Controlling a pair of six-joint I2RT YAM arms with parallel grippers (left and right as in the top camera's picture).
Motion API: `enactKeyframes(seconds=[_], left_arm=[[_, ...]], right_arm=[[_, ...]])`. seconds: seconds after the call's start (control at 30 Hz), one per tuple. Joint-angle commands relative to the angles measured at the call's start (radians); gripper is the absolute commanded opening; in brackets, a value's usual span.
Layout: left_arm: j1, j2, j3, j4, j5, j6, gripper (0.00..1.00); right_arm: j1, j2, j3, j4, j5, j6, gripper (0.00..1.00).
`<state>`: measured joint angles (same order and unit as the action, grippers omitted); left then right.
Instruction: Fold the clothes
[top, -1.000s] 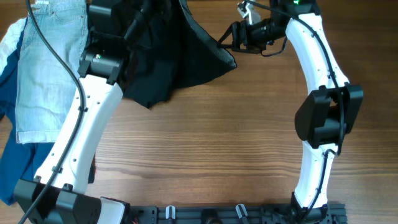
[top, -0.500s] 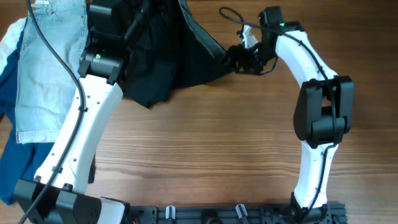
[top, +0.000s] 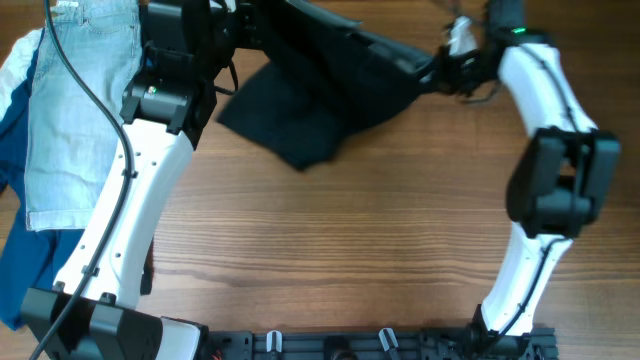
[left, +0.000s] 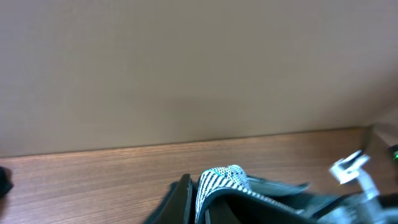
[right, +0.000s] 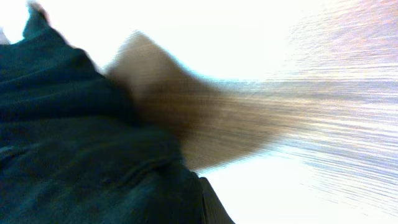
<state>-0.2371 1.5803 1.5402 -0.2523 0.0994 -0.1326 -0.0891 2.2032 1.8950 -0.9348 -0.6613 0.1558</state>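
Setting: robotics lab workbench. Evidence: left arm (top: 140, 190) and right arm (top: 537, 85), white links with black joints, rise from a black mounting rail (top: 380, 342) on the near edge of a wood-grain table (top: 350, 250). Plain beige wall (left: 186, 74) behind. Garments on the bench: black shorts (top: 300, 130), pale denim shorts (top: 75, 100).

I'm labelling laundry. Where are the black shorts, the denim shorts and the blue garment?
black shorts (top: 292, 128): overhead view, on its lower flap.
denim shorts (top: 75, 120): overhead view, mid leg.
blue garment (top: 18, 270): overhead view, lower part by table edge.
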Motion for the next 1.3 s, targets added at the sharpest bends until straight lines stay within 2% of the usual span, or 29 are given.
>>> enactKeyframes(seconds=[0.0, 0.13, 0.33, 0.4, 0.53, 0.7, 0.83, 0.97, 1.27], left_arm=[[0.052, -0.090, 0.016, 0.074, -0.070, -0.001, 0.04], [-0.034, -0.187, 0.016, 0.124, -0.041, 0.025, 0.04], [-0.173, -0.373, 0.016, 0.140, -0.126, 0.137, 0.04], [-0.178, -0.423, 0.016, 0.132, -0.155, 0.155, 0.04], [-0.177, -0.485, 0.016, 0.100, -0.315, 0.199, 0.04], [-0.177, -0.505, 0.016, -0.025, -0.345, 0.211, 0.04], [-0.177, -0.496, 0.016, -0.137, -0.441, 0.211, 0.04], [-0.173, -0.429, 0.016, -0.224, -0.532, 0.211, 0.04], [-0.100, -0.062, 0.016, -0.211, -0.512, 0.177, 0.04]], right_arm=[[-0.096, -0.132, 0.116, -0.055, 0.045, -0.064, 0.04], [-0.146, -0.281, 0.184, -0.110, 0.077, -0.087, 0.04], [-0.225, -0.541, 0.228, -0.131, 0.150, -0.104, 0.04], [-0.261, -0.607, 0.228, -0.137, 0.159, -0.114, 0.04], [-0.347, -0.696, 0.228, -0.184, 0.161, -0.144, 0.04], [-0.397, -0.758, 0.228, -0.346, 0.174, -0.241, 0.04], [-0.397, -0.749, 0.227, -0.425, 0.233, -0.270, 0.04], [-0.387, -0.686, 0.227, -0.409, 0.236, -0.270, 0.04], [-0.192, -0.359, 0.227, -0.232, 0.270, -0.280, 0.04]])
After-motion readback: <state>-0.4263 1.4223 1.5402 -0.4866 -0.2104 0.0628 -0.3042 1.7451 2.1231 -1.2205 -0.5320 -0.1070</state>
